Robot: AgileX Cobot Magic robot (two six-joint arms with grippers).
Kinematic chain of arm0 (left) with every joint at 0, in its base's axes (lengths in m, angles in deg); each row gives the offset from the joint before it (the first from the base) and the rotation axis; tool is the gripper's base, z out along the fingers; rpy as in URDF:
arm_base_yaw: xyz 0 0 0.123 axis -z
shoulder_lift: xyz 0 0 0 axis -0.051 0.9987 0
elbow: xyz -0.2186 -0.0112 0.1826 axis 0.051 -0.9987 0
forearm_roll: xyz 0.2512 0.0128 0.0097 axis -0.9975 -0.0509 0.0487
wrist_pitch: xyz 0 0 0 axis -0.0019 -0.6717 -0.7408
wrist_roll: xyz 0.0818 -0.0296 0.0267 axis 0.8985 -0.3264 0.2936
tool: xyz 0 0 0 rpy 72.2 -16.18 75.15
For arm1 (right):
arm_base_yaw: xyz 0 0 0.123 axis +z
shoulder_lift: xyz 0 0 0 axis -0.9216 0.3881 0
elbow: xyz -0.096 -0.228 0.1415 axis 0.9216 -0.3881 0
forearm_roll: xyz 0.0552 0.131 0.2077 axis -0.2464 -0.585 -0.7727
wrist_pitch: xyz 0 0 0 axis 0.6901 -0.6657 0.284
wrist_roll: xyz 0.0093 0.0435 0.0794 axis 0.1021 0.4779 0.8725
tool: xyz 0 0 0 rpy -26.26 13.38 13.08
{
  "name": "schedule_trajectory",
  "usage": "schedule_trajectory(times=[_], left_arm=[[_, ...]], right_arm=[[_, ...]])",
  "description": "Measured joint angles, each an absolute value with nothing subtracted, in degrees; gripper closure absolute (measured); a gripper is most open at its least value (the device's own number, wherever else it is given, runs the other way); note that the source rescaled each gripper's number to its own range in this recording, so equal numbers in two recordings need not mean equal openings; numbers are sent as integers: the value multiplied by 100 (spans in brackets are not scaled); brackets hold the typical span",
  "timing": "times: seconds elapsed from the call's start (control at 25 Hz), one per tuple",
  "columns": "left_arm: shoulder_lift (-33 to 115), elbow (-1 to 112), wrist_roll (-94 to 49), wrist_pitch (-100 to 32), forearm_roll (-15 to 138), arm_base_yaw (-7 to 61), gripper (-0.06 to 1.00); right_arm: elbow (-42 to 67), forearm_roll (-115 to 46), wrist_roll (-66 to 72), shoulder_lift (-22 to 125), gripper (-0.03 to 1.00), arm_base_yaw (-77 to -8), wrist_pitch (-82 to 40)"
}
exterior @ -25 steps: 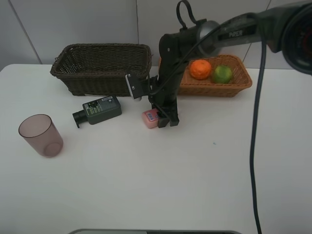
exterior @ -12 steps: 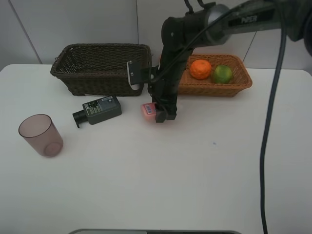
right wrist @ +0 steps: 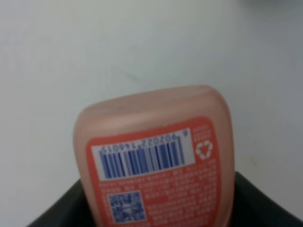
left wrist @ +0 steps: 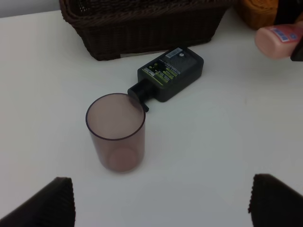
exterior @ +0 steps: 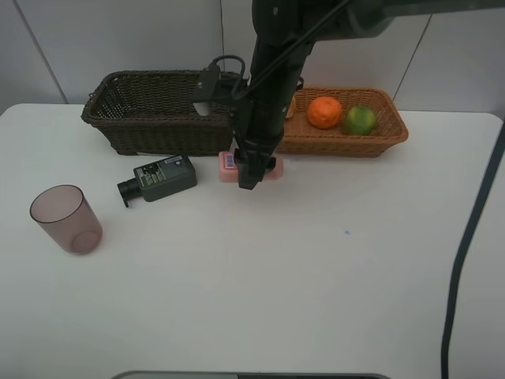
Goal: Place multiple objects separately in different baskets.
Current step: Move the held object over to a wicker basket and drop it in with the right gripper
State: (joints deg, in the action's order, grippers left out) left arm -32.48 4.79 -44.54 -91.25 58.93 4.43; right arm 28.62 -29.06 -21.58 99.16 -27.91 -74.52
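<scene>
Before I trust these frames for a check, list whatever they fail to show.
Dark brown basket interior: in the exterior high view its near wall and the arm hide most of the floor; the left wrist view crops it.
Orange-tan basket, left end: the arm covers it; only an orange sliver shows.
Pink bottle, middle: right gripper covers it; right wrist view crops it.
Its small print: blurred.

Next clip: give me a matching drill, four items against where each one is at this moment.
Items:
1. pink bottle
2. dark bottle
3. mauve cup
4. orange

Places:
A. upright on the table
B. in the tan basket
C. clamped in the right gripper
D. lying flat in front of the dark basket

Pairs: 1-C, 2-D, 3-A, 4-B
</scene>
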Motion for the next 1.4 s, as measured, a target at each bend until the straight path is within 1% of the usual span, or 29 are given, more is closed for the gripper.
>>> schedule_trajectory(times=[0.24, 0.4, 0.92, 1.4], left_arm=[[-3248, 479, -4454, -9125, 5893, 443, -4], [-3248, 479, -4454, -9125, 5893, 443, -4], [-3248, 479, -4454, -9125, 5893, 443, -4], [-3248, 479, -4454, -9125, 5893, 443, -4]], right_arm=[[3423, -2420, -1118, 9909, 96, -2560, -7905], [3858, -2170, -723, 9909, 96, -2411, -8017], [4819, -1949, -628, 10158, 96, -2216, -8023], [4877, -2015, -628, 10233, 96, -2186, -7033]])
